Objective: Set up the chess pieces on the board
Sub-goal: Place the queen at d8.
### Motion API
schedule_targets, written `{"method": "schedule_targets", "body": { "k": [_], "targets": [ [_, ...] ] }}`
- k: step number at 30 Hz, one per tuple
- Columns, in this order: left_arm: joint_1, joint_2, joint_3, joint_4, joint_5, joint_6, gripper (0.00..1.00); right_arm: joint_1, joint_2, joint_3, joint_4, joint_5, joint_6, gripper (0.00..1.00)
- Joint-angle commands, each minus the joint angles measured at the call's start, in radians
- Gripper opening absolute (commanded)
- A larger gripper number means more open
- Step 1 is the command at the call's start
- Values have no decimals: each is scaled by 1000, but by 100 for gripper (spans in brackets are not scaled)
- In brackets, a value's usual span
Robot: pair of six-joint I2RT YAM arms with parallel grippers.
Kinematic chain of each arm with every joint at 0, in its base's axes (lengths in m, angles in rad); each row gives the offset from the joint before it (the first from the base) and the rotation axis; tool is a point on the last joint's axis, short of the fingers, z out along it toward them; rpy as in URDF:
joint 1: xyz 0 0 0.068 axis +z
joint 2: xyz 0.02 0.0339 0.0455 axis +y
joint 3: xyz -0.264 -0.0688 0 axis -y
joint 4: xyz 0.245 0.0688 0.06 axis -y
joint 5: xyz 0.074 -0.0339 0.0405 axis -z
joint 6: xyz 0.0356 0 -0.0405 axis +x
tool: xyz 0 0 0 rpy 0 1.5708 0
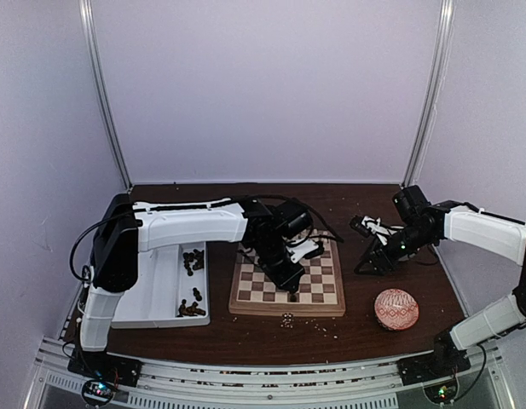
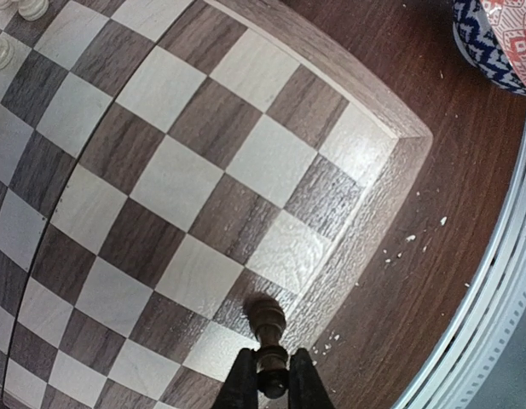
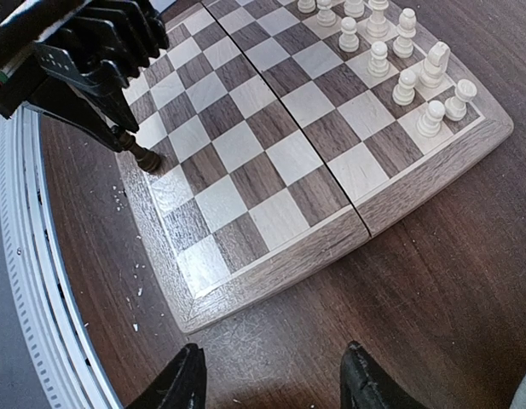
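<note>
The board (image 1: 256, 291) lies mid-table, also seen in the left wrist view (image 2: 203, 153) and the right wrist view (image 3: 271, 162). Cream-white chess pieces (image 3: 399, 60) stand along its far edge (image 1: 320, 247). My left gripper (image 2: 269, 379) is shut on the head of a dark chess piece (image 2: 267, 328). That piece's base is at a dark square in the near edge row (image 3: 145, 159), a little tilted. My right gripper (image 3: 271, 383) hangs open over bare table to the right of the board (image 1: 371, 257), holding nothing.
A white divided tray (image 1: 160, 294) left of the board holds several dark pieces (image 1: 192, 260). A red-patterned round bowl (image 1: 396, 308) sits near the front right. Pale crumbs (image 2: 407, 239) dot the table by the board's near edge.
</note>
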Motion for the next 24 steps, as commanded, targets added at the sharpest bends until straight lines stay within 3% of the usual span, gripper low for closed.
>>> {"method": "schedule_targets", "body": {
  "k": [1,9,15,24],
  "targets": [
    [-3,18,31,2,-13,-4,0,1,10,24,-13,5,-15,54],
    [-3,18,31,2,-20,-8,0,2,18,28,-23,0,-19,54],
    [-3,16,35,2,-21,-13,18,2,23,30,-25,-1,-22,54],
    [-4,-19,52,3,-4,-26,31,2,26,31,-30,-3,-25,54]
  ]
}}
